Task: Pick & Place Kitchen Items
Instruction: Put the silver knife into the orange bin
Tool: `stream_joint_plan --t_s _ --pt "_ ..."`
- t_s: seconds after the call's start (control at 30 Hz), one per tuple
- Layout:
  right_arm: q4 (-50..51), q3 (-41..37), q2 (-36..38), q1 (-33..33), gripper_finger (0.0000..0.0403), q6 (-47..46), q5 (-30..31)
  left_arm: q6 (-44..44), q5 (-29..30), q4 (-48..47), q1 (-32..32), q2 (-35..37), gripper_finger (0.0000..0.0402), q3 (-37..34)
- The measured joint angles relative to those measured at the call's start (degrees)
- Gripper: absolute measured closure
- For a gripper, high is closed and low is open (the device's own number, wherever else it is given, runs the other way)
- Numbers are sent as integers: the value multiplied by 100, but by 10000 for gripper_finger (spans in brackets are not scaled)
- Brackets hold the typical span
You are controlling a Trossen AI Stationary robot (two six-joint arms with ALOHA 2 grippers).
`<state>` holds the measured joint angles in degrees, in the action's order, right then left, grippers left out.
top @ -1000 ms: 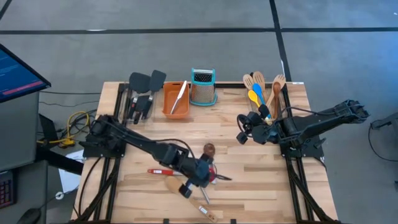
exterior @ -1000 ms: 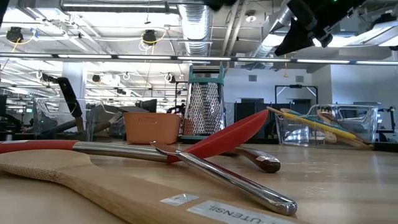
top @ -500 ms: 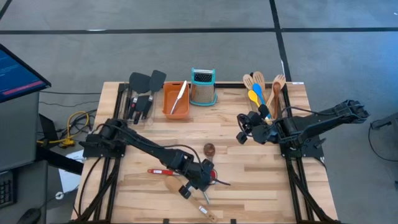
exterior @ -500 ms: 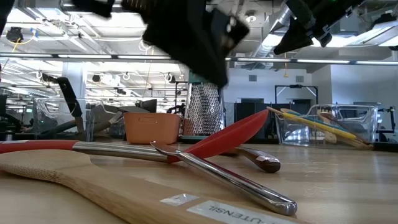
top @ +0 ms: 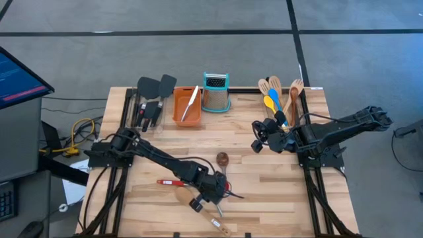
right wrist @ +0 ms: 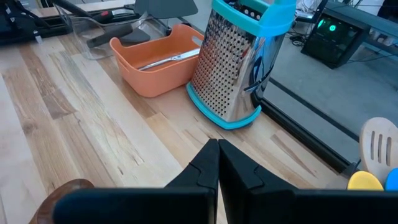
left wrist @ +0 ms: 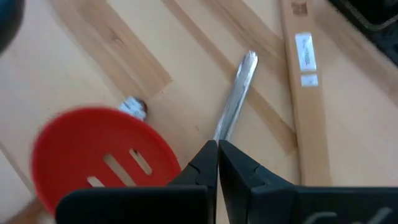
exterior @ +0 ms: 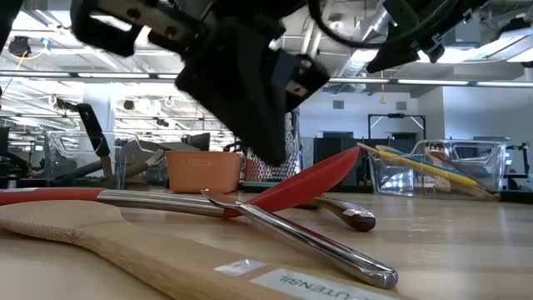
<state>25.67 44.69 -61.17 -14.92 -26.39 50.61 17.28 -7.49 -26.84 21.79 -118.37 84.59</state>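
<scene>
Wooden worktop (top: 277, 192) below, my left end effector (left wrist: 217, 163) has dropped, fingers together, over the red slotted spoon (left wrist: 99, 155) and steel handle (left wrist: 235, 96); nothing gripped yet.

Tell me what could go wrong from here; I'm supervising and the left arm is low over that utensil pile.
1. The left gripper has its jaws shut above the steel handle; unless they open, it may push the handle rather than grasp it.
2. The red slotted spoon and the steel handle lie crossed beside the wooden utensil, so lifting one may drag the other.
3. The right gripper waits shut near the box grater.
</scene>
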Motion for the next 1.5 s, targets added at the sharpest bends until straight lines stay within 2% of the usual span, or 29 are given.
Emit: stream_joint_plan --t_s 0.47,0.63,1.1,1.5 --pt "2 0 0 0 401 2 1 -385 -172 -88 -5 -2 401 -174" --pt "2 0 0 0 401 2 0 -299 153 -18 -5 -2 395 -185" --pt "4 0 0 2 401 148 0 -142 149 42 -7 -56 310 -189" --pt "-41 0 2 2 401 148 1 -271 31 156 -84 -323 300 -189"
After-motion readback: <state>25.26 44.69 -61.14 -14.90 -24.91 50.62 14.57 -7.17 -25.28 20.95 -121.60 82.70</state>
